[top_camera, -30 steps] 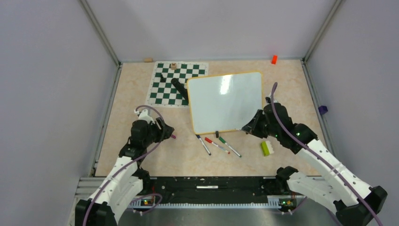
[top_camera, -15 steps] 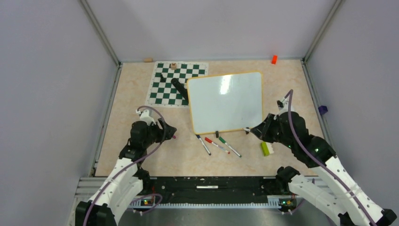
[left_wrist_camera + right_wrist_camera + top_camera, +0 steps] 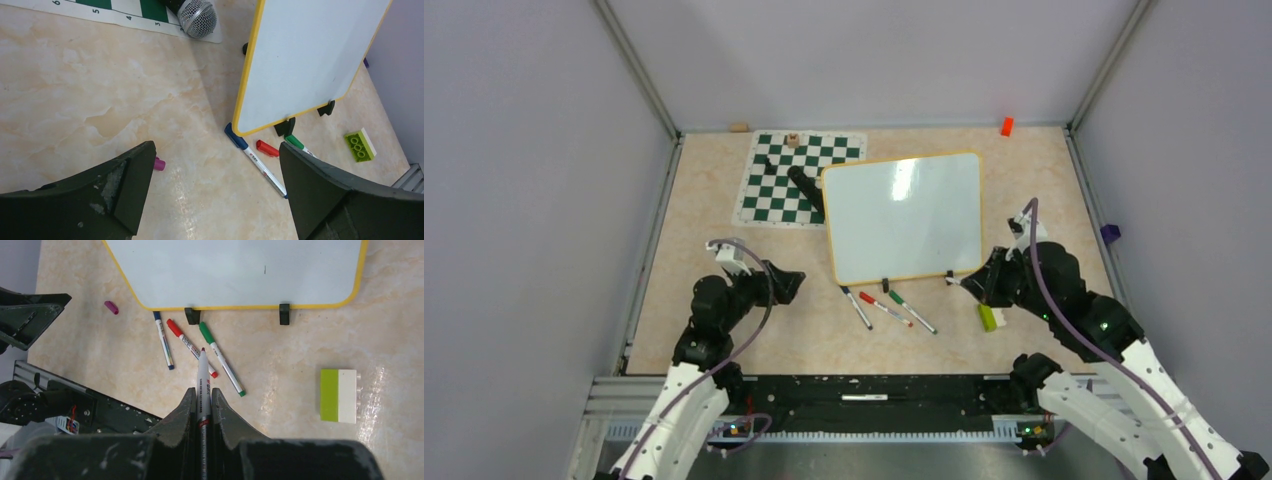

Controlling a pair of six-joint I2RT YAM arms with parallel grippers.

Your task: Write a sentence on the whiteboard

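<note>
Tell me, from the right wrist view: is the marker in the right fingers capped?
No, the marker clamped between the right fingers shows its bare dark tip, and a purple cap lies on the table.

Worktop [image 3: 714,215]: beige, marbled. Whiteboard [image 3: 902,215]: glossy white, yellow-orange rim, black clips. Chess mat [image 3: 799,178] by the far edge: green-and-white checks. Microphone [image 3: 197,16]: black, silver mesh head. Three white-barrelled pens toward the near edge, told by cap: blue pen [image 3: 163,342], red pen [image 3: 182,340], green pen [image 3: 222,360]. Loose cap [image 3: 111,307]: magenta-purple. Brick [image 3: 339,395]: half lime, half white. Small block [image 3: 1006,126], far right corner: orange. Black right tool [image 3: 202,390] grips a white marker [image 3: 202,371], dark purple tip.
</note>
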